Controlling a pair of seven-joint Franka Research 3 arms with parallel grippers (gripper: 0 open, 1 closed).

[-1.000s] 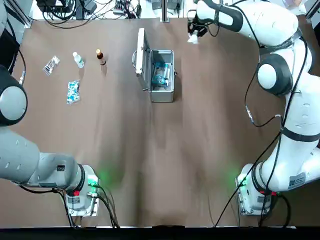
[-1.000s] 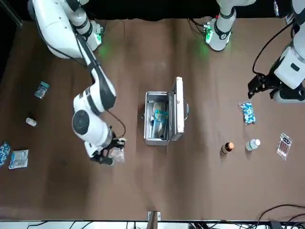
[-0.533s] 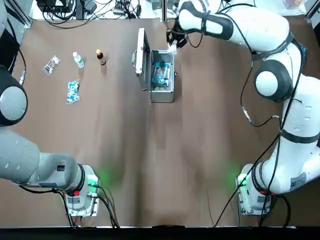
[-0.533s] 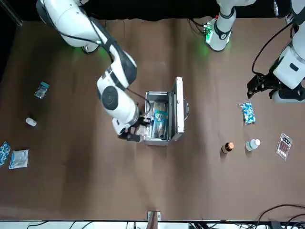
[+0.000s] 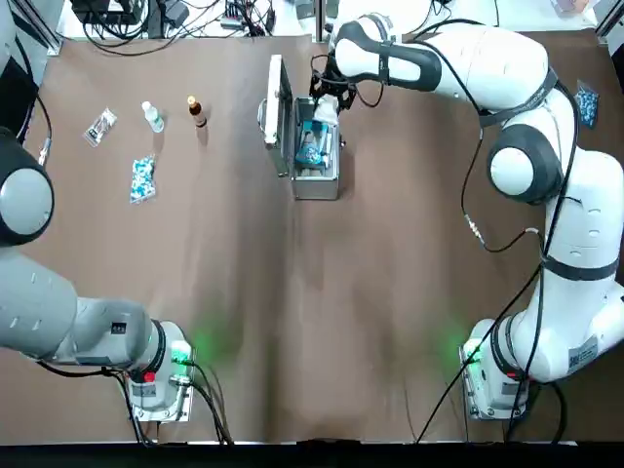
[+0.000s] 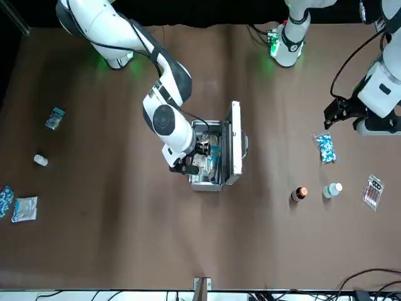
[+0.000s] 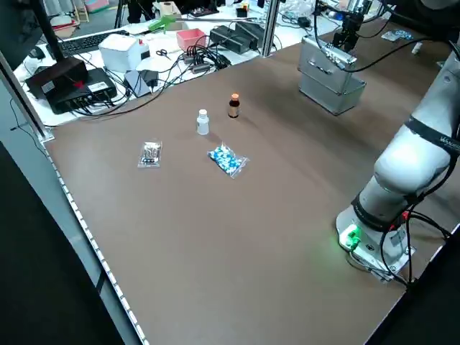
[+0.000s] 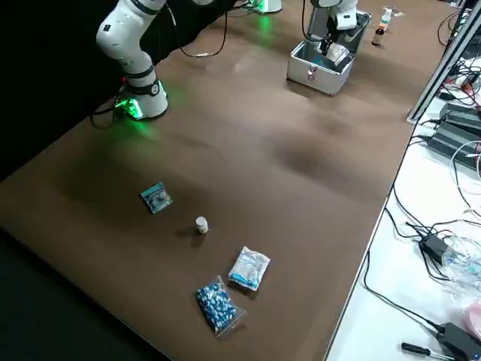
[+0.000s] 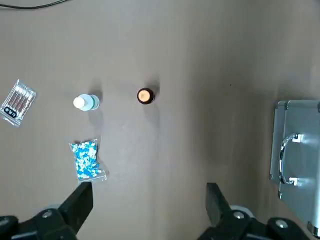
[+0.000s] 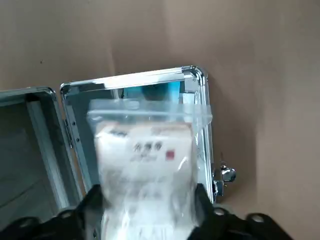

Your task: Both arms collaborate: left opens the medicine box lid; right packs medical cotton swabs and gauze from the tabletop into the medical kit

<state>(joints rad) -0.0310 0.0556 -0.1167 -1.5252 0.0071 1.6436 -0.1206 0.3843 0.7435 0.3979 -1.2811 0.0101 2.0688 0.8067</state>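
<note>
The silver medical kit (image 5: 317, 185) stands open on the brown tabletop (image 5: 322, 292), with its lid (image 5: 276, 112) upright on the left. Inside it lies the teal medical cotton swabs packet (image 5: 311, 148). My right gripper (image 5: 325, 103) hovers over the kit's far end, shut on the white gauze packet (image 10: 144, 155), which hangs above the kit's rim (image 10: 196, 74). In the front view the right gripper (image 6: 198, 158) sits right over the kit's inside (image 6: 216, 183). My left gripper (image 6: 333, 115) hangs well off to the left of the kit, above the table, open and holding nothing (image 9: 148, 195).
Left of the kit stand a brown bottle (image 5: 196, 110) and a small white bottle (image 5: 152, 116), with a blue-and-white speckled packet (image 5: 142, 179) and a clear packet (image 5: 99, 127) nearby. Far to the right lie more packets (image 6: 25, 208) and a small bottle (image 6: 41, 160).
My right gripper has carried the gauze leftward from beyond the kit's right side to a spot over the open kit. The left arm has stayed still.
</note>
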